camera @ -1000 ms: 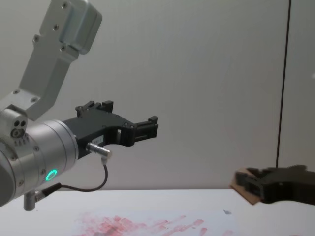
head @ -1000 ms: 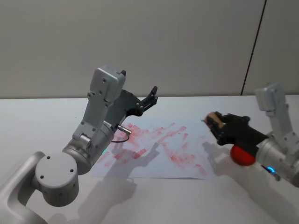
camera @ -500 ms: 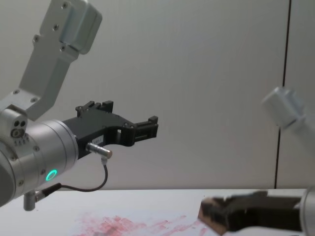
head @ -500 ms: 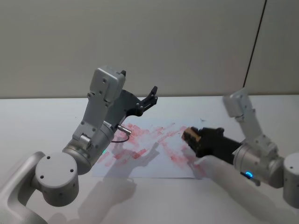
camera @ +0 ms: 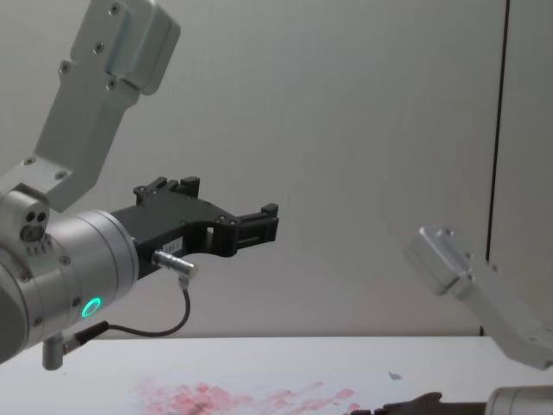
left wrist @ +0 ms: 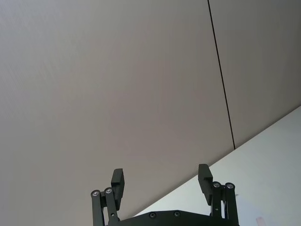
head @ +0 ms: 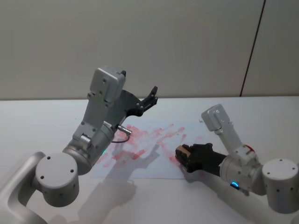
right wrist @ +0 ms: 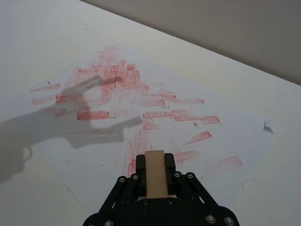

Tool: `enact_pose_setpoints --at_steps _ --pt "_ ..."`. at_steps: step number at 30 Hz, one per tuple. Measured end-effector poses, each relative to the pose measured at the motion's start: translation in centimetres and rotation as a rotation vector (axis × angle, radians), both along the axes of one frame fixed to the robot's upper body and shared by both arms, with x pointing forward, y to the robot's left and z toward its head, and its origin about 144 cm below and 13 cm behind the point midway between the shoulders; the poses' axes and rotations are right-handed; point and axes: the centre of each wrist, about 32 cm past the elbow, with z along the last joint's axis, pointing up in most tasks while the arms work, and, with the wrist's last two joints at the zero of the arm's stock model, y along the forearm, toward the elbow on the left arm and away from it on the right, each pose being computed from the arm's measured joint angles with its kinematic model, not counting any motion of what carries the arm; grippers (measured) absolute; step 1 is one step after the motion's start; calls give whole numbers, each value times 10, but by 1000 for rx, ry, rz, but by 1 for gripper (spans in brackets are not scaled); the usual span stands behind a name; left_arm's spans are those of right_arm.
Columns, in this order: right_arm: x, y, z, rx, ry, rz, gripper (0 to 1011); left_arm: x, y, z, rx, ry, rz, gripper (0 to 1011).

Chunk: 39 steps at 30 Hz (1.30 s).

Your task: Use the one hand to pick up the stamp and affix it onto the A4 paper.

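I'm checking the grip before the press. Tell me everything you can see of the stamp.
The stamp is a small, plain, light-brown wooden block with straight edges. The right gripper is shut on it, black fingers against both long sides, its end sticking out beyond them. It is held low over the near right part of the red-smeared paper; whether it touches the sheet cannot be told.

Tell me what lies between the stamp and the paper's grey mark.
Right wrist view: just paper with a few red smears lies between the stamp, in the right gripper, and the grey mark. Left gripper hangs raised, open.
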Motion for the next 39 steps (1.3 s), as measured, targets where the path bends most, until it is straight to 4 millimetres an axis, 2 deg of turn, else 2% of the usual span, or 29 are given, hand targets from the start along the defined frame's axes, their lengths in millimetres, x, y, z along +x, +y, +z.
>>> enact_pose_setpoints --at_steps 13,17,22,24,31,39 --pt "1 9 -7 -3 -25 -3 214 0 0 0 0 0 0 1001" --pt "0 8 -4 20 -46 -10 216 0 0 0 0 0 0 1001" --pt "-1 4 10 64 -93 -30 216 0 0 0 0 0 0 1001" --pt "-2 -3 22 98 -131 -53 216 0 0 0 0 0 0 1001" --pt "-9 -25 42 145 -189 -121 214 0 0 0 0 0 0 1001" --pt "-21 -56 45 122 -180 -199 216 0 0 0 0 0 0 1002"
